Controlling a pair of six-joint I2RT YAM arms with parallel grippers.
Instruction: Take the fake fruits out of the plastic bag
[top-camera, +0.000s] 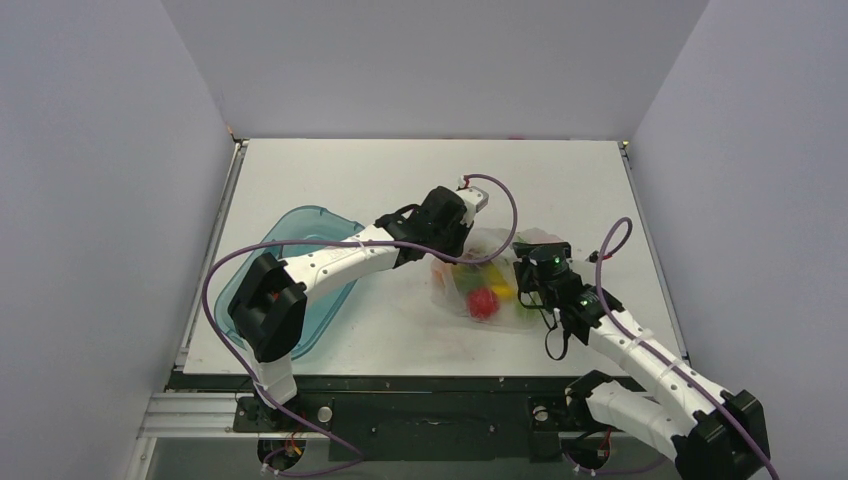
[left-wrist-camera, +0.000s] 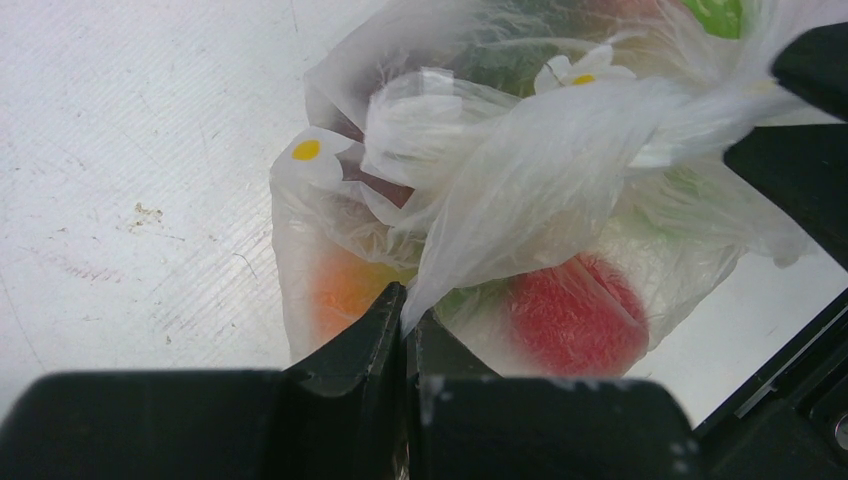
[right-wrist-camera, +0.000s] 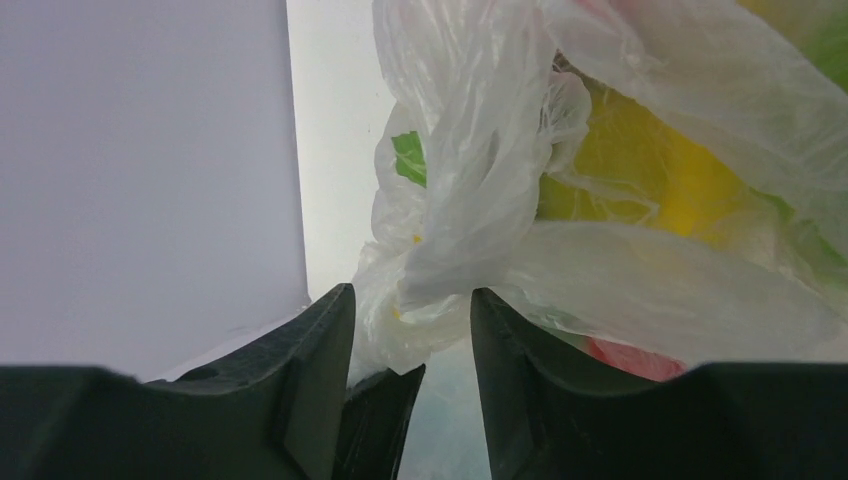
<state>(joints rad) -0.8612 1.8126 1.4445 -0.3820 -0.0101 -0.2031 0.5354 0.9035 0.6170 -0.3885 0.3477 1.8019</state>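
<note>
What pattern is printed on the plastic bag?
White daisy-like flowers with yellow centres on the plastic bag, clearest in left wrist view.

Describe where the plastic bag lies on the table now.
Top view: the plastic bag lies right of centre, between the left gripper and right gripper, with the teal tray further left.

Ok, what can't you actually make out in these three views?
Fake fruits: number and kinds unclear; the crinkled plastic bag blurs them in both wrist views, and they're too small in the top view.
Bag opening: hidden by bunched film in every view.
Left tool: its tips are hidden under its own wrist in the top view.
Teal tray: partly covered by the left arm in the top view.
</note>
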